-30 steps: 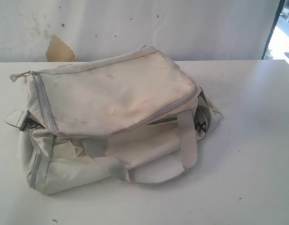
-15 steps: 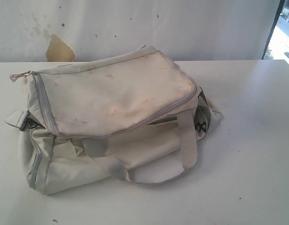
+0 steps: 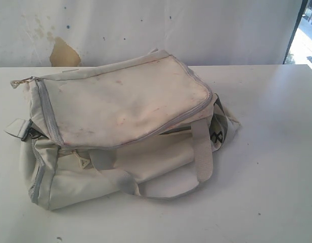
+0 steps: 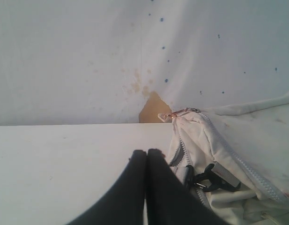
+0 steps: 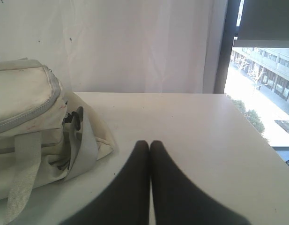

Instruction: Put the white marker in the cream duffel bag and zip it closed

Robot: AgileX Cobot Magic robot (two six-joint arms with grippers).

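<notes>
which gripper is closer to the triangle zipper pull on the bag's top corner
Left. The left gripper is beside the cream duffel bag's end that carries the zipper pull; the right gripper is off the opposite end, bare table between.

The exterior view looks down on the whole cream duffel bag (image 3: 125, 101); low wrist views each catch one end.

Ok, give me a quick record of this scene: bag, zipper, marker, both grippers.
bag: cream duffel lying on the table, top flap down flat
zipper: grey, looks shut along the flap edges that show
marker: not in view in any picture
left gripper: shut, empty, near the bag's clip end, apart from it
right gripper: shut, empty, over bare table beside the bag's other end
</notes>
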